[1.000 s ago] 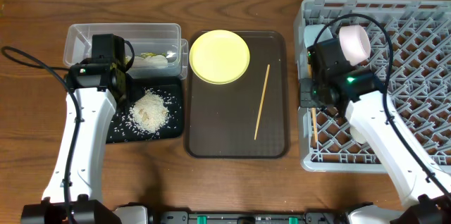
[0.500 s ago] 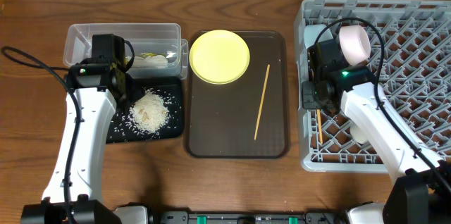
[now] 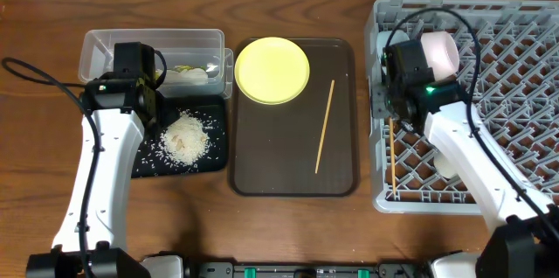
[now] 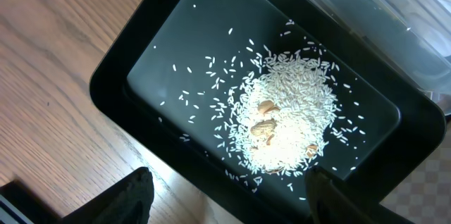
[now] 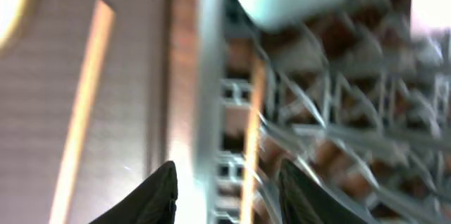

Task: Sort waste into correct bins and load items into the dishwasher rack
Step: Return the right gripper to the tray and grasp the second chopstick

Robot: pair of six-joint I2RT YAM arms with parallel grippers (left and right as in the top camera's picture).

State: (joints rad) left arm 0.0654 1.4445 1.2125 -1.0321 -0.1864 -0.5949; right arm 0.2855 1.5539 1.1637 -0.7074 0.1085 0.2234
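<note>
Right end effector [image 5: 225,194] hangs over the left edge of the dishwasher rack [image 3: 515,94], fingers parted to a moderate gap w/ nothing clamped between them. The wrist view is motion-blurred, so fine detail is not readable. Chopstick A [image 3: 393,160] lies inside the rack, lengthwise along its left wall, near the end effector but apart from it. Chopstick B [image 3: 323,127] lies on the brown serving tray [image 3: 288,173], right of centre and slightly angled. It is well apart from the yellow plate [image 3: 272,69], which sits flat at the tray's far-left corner. Pale cup [image 3: 439,52] rests among the pegs in the rack's far-left area, just beside the right wrist. Left end effector [image 4: 232,203] hovers above the black tray [image 4: 113,90], fingers spread wide, holding nothing. Rice heap [image 4: 282,118] sits approx. at the tray's centre, w/ loose grains scattered around it and a few tan bits on top. Clear tub [image 3: 148,46] sits just beyond the black tray's far side. The snack wrapper [image 3: 188,72] lies inside the tub, toward its right end. Both bins stand on the desk [image 3: 35,182], left of the serving tray.
</note>
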